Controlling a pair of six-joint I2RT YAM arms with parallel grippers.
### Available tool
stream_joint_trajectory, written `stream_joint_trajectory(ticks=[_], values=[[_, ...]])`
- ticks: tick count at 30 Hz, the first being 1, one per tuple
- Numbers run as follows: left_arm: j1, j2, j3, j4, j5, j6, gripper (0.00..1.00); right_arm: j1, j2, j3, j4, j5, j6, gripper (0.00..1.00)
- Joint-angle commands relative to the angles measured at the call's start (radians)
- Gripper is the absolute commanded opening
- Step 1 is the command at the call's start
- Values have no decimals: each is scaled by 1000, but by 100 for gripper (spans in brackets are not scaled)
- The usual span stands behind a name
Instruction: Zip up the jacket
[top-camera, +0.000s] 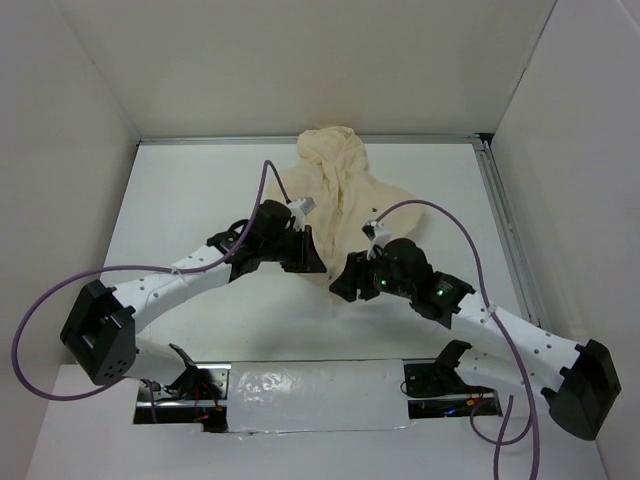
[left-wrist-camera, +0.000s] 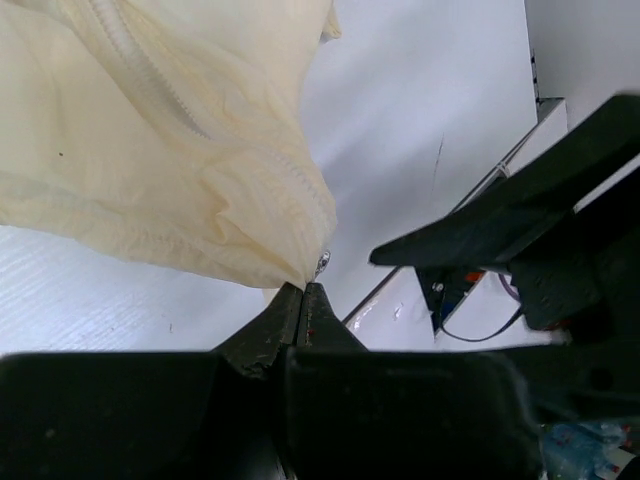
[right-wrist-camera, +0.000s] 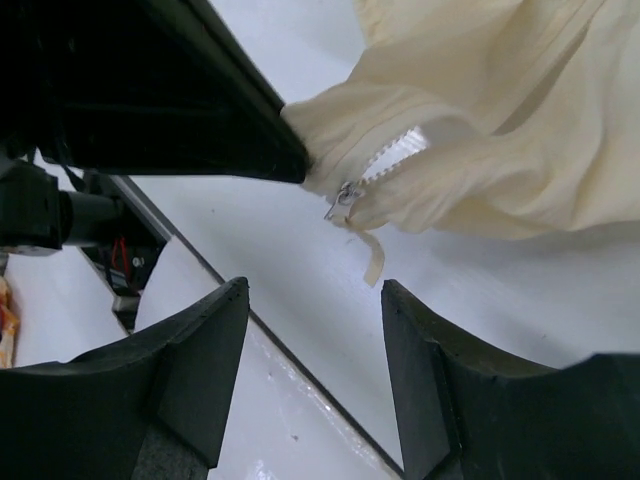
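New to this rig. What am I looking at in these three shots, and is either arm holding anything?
Two robot arms are bolted at the near edge of a white table. The overhead shot looks down from behind them; the other two come from cameras on each wrist.

A cream jacket lies on the table, its zipper unzipped at the bottom.

The left gripper is shut on the jacket's bottom corner, right beside the small metal zipper pull. The right gripper is open and holds nothing; in its wrist view the pull and a short cloth tab hang just beyond its fingers.
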Motion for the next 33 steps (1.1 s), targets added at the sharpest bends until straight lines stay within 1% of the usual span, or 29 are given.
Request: stream_joint_trajectory(ticks=[1,2,3,5,6,9,10,15,16,18,21,23,24,25,28,30,32,33], values=[[4,4,48,-19,-4,-36,0,122,3,-30,-2,165,65,63],[4,4,48,-20,-7,-46,0,153,8,-56,21,194,110,63],[4,1,43,-19,-6,-48,0,179,16,-73,103,267,126,63],[2,-7,41,-28,-18,-63,0,266,48,-107,182,381,184,64],[2,-8,43,-31,-23,-63,0,290,65,-113,222,459,187,64],[2,-14,45,-46,-36,-77,0,362,149,-73,221,593,215,65],[1,-17,45,-53,-44,-85,0,376,169,-52,221,674,224,65],[-1,-28,37,-54,-49,-99,0,397,284,-26,297,766,269,65],[-1,-31,38,-50,-47,-102,0,399,313,-21,301,811,290,65],[-2,-37,29,-42,-46,-102,0,399,338,-13,316,851,374,65],[-2,-43,19,-33,-30,-94,0,405,355,-23,409,872,364,64],[-2,-43,19,-39,-27,-96,0,402,362,-20,413,894,364,59],[-2,-45,17,-39,-30,-94,0,397,362,-20,413,892,352,54],[-2,-46,14,-39,-32,-97,0,391,364,-23,419,865,345,42],[-4,-47,11,-33,-38,-99,0,389,350,-13,390,813,330,26],[-2,-45,12,-34,-40,-93,0,396,335,-3,344,779,313,6],[-2,-42,14,-39,-50,-88,0,390,292,13,311,681,286,6],[-2,-37,17,-46,-70,-86,0,380,262,29,258,614,257,2]])
